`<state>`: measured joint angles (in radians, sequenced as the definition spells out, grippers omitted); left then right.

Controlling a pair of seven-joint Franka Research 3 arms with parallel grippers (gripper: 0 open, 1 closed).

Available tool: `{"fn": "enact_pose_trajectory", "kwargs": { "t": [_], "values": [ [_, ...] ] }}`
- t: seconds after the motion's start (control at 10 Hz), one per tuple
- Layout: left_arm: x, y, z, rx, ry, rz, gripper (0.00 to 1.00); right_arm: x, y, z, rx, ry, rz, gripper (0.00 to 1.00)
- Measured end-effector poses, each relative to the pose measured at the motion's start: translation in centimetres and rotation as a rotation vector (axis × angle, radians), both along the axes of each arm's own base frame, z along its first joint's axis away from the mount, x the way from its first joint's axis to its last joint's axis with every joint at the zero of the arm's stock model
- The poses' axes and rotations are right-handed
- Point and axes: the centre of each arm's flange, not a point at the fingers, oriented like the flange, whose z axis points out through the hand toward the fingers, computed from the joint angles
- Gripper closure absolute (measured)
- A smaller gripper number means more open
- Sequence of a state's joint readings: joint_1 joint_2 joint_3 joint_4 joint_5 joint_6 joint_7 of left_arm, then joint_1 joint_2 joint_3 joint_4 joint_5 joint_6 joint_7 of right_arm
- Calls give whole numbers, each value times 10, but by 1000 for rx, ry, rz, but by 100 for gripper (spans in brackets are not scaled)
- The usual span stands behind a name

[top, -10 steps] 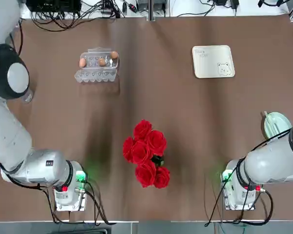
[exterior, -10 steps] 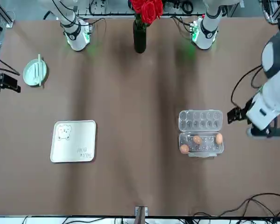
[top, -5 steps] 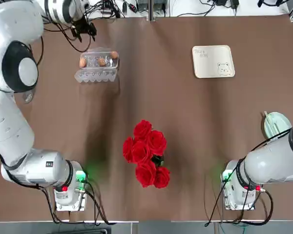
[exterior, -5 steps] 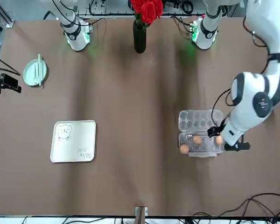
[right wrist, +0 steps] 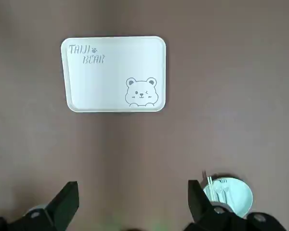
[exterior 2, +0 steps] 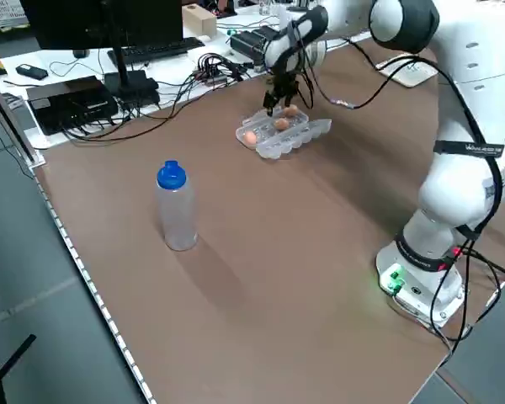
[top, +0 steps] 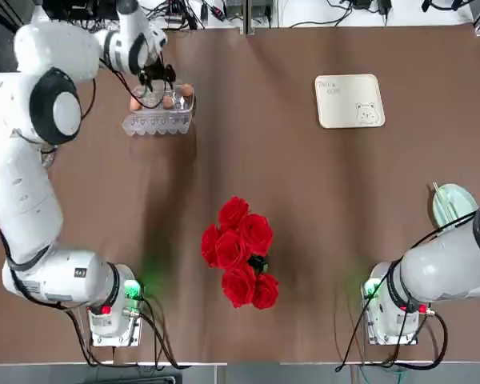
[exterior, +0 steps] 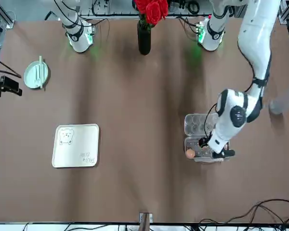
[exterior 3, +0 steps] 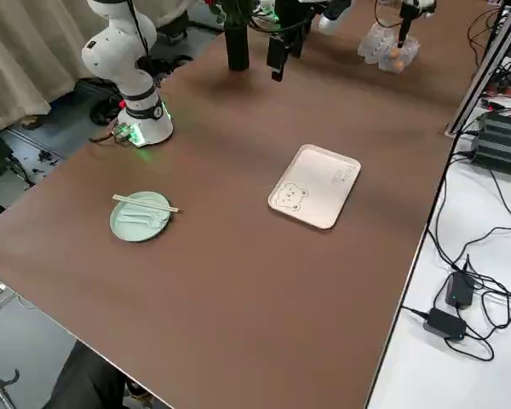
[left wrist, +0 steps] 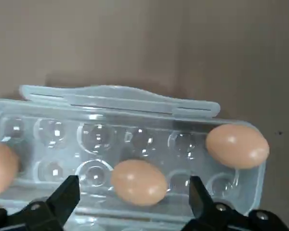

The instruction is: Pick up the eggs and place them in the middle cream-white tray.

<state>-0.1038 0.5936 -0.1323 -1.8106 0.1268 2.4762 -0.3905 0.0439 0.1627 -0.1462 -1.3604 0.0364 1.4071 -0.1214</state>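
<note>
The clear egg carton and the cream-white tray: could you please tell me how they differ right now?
The egg carton is clear plastic with cups and lies open; the tray is opaque, flat and bears a bear drawing. The carton holds three eggs; the tray is empty. The left gripper hovers, fingers open, over the carton, not the tray. Both rest on the brown table.

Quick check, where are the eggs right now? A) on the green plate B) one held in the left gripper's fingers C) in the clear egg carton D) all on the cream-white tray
C: the eggs sit in cups of the clear egg carton, with the open left gripper hovering over them holding nothing; the cream-white tray is bare.
</note>
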Motion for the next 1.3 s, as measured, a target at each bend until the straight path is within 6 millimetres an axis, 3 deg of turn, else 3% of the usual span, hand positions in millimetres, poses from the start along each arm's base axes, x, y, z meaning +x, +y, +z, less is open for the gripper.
{"fn": "enact_pose_trajectory", "kwargs": {
  "t": [0.3,0.5,0.7,0.8,0.9,1.1,1.3],
  "values": [
    [-5,-1,-31,29,16,-30,3,0,0,0,0,0,0,0],
    [-6,0,-34,34,20,-35,5,0,0,0,0,0,0,0],
    [-6,0,-37,32,16,-36,17,0,0,0,0,0,0,0],
    [-5,0,-36,30,11,-35,31,0,0,0,0,0,0,0],
    [-4,0,-35,29,7,-34,37,0,0,0,0,0,0,0],
    [3,1,-21,27,-16,-30,37,0,0,0,0,0,0,0],
    [13,-2,15,40,-9,-18,37,0,0,0,0,0,0,0]
  ]
}}
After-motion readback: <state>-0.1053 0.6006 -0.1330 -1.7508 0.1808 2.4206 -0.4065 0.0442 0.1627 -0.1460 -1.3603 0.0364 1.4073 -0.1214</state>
